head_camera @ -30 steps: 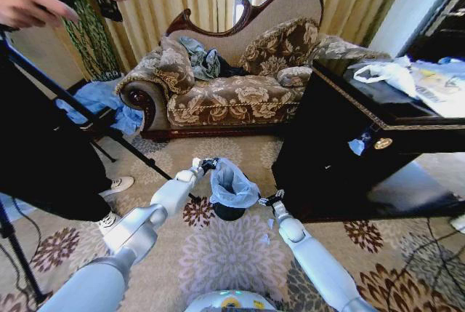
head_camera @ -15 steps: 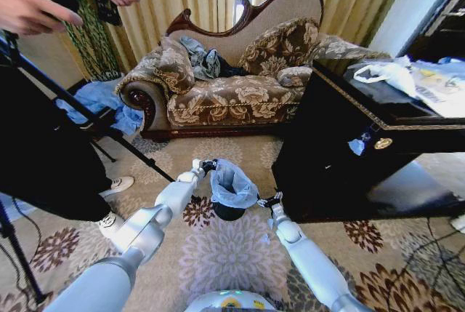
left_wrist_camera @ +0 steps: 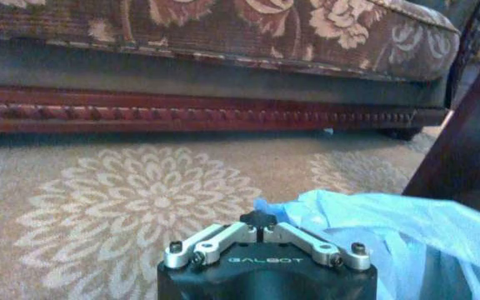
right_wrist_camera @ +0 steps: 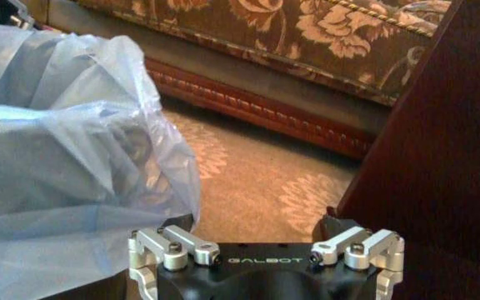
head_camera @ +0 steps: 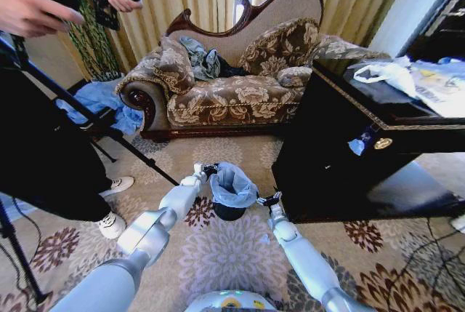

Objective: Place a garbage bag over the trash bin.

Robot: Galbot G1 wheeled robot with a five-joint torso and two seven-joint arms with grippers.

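Note:
The black trash bin (head_camera: 229, 212) stands on the carpet between my arms. The pale blue garbage bag (head_camera: 232, 185) is draped over its top and bunched above the rim. In the left wrist view the garbage bag (left_wrist_camera: 382, 228) lies just beside my fingertips. My left gripper (head_camera: 209, 170) (left_wrist_camera: 261, 219) is at the bag's far left edge, shut, with a corner of the plastic pinched. My right gripper (head_camera: 270, 200) (right_wrist_camera: 259, 222) sits at the bin's right side, open, close to the bag (right_wrist_camera: 65, 150) but apart from it.
A dark wooden cabinet (head_camera: 349, 145) stands close on the right, white bags (head_camera: 392, 73) on top. The patterned sofa (head_camera: 232, 94) fills the back. A tripod leg (head_camera: 109, 134) and a person's shoes (head_camera: 114, 225) are on the left, beyond them a blue cloth heap (head_camera: 94, 100).
My left gripper has come slightly down and nearer with the bag's edge, and the bag sits a little lower. The right gripper has shifted slightly toward the bin.

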